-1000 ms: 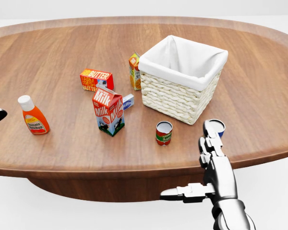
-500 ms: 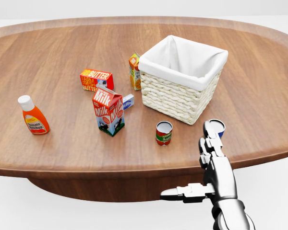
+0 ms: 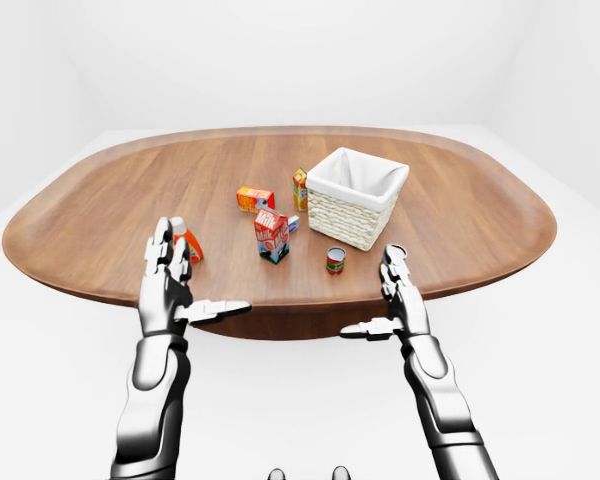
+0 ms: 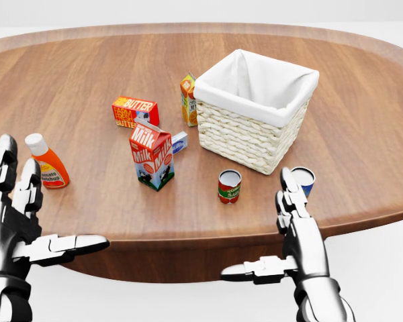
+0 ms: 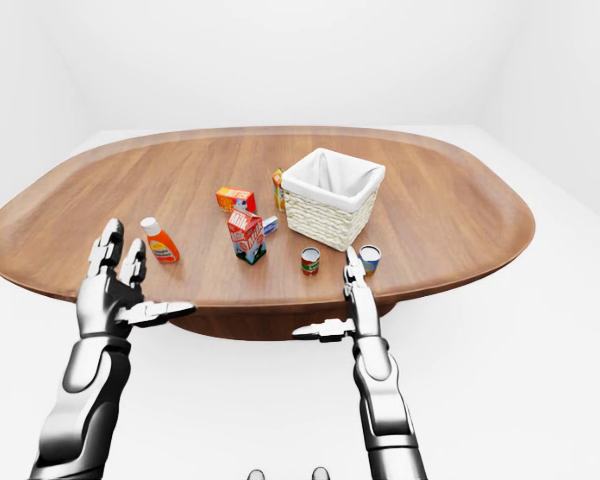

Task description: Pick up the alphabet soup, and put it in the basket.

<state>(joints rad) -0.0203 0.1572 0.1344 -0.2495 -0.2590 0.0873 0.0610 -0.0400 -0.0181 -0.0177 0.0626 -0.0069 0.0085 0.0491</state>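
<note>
Two small cans stand on the wooden table [image 4: 87,74] below the white-lined wicker basket [image 4: 242,137] in the head view. One is a red-and-green can [image 4: 229,186]. The other is a blue-labelled can [image 4: 305,178], partly hidden by my right fingertips [image 4: 290,181]. I cannot read either label. My right hand [image 4: 265,231] hovers open at the table's near edge, fingers straight and thumb out to the left, holding nothing. At the lower left my left hand [image 4: 40,215] is also open and empty, just below a ketchup bottle [image 4: 47,163].
A milk carton [image 4: 152,155] stands left of the red-and-green can, with a small blue-and-white box [image 4: 180,141] behind it. A butter box [image 4: 135,111] lies further up. An orange juice carton [image 4: 187,99] stands against the basket's left side. The table's rim [image 4: 188,235] runs between my hands.
My left hand has come further into the head view at the lower left, fingers spread. My right hand has shifted slightly left. The things on the table have not moved.
</note>
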